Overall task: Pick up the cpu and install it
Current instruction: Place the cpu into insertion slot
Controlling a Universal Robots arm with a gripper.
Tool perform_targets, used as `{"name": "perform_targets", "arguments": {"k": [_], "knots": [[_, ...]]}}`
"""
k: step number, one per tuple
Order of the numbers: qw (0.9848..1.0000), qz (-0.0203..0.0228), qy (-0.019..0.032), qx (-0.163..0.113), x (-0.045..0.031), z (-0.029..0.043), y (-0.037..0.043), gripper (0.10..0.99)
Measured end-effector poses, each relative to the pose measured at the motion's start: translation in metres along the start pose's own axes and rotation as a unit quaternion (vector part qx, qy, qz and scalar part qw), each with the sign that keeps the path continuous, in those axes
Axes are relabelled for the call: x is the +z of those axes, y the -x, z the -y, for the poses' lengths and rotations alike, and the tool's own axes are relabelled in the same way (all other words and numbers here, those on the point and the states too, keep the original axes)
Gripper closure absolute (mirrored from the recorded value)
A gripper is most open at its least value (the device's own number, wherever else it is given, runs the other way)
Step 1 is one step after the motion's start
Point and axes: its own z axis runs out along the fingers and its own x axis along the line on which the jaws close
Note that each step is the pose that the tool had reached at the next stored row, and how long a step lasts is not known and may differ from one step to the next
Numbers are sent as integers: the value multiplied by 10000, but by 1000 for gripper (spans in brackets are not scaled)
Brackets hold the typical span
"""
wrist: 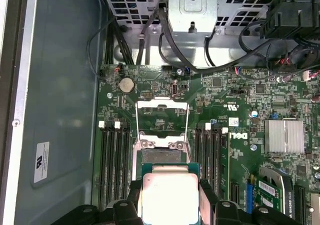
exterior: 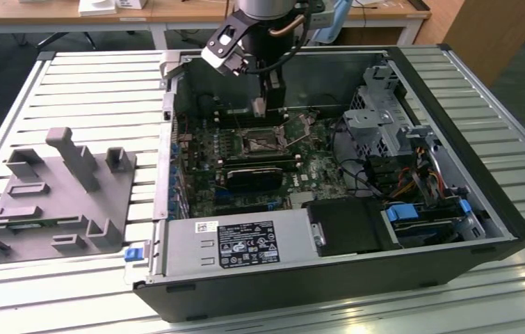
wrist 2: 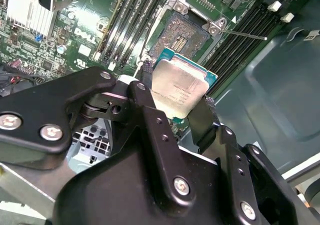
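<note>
I count one cpu (wrist 2: 180, 87), pinched between my two fingers (wrist 2: 205, 117). Below it lies one motherboard (wrist: 240, 100) with one open socket (wrist 2: 182, 37). There are two banks of memory slots (wrist: 114, 160), one on each side of that socket, plus one round coin battery (wrist: 126, 84) and one finned silver heatsink (wrist: 284, 135). On the desk (exterior: 76, 83) stands one open computer case (exterior: 336, 292) holding one labelled power supply (exterior: 243, 243). One grey fixture (exterior: 53, 202) sits at the exterior view's left.
</note>
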Motion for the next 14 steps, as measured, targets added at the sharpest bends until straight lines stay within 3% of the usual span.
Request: {"name": "perform_targets", "arguments": {"k": [7, 14], "knots": [[10000, 0, 0, 0, 37, 4, 1, 549], [10000, 1, -1, 0, 136, 9, -14, 549]]}}
